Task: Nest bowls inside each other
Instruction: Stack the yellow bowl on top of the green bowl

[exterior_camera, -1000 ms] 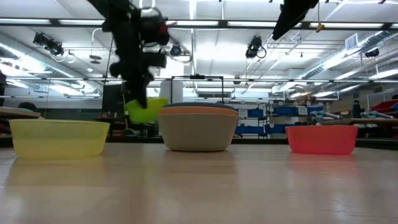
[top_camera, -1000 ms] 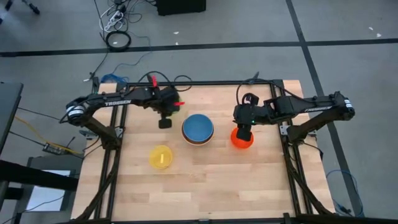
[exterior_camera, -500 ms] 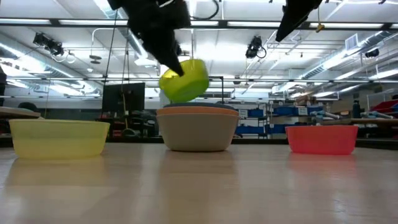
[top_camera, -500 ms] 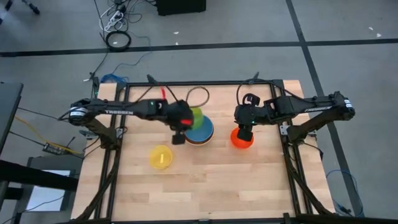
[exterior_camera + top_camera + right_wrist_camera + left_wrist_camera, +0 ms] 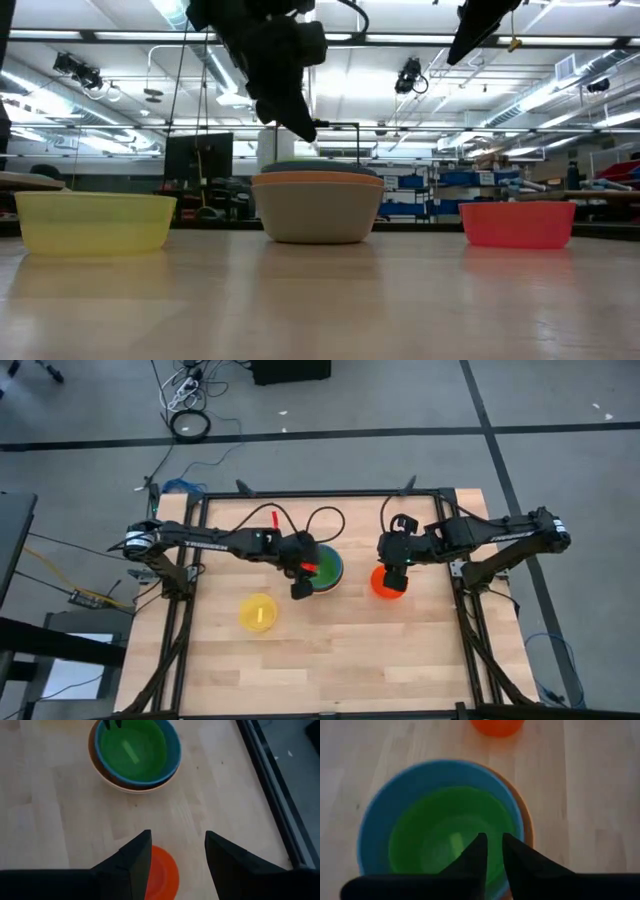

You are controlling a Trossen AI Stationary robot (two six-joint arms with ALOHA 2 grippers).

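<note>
A green bowl (image 5: 445,837) sits inside the blue bowl (image 5: 375,815). The blue bowl tops a stack with an orange bowl (image 5: 320,179) and a grey bowl (image 5: 320,215) at the table's middle (image 5: 322,570). My left gripper (image 5: 493,851) hangs just above the green bowl's rim, open a narrow gap and clear of it (image 5: 305,128). A red bowl (image 5: 388,586) stands to the right on its base. My right gripper (image 5: 175,847) hovers open high above it. A yellow bowl (image 5: 258,611) stands near the front left.
Bare wooden tabletop (image 5: 340,650) lies in front of the bowls. Black frame rails (image 5: 470,630) run along the table's left and right edges. Beyond the table, the low view looks into a workshop room.
My left gripper has carried the green bowl from the far left toward the table's right, over the stack, and has let go. The bowl, held tilted above the stack half a second ago, now sits inside the blue bowl. The gripper has stayed above it.
</note>
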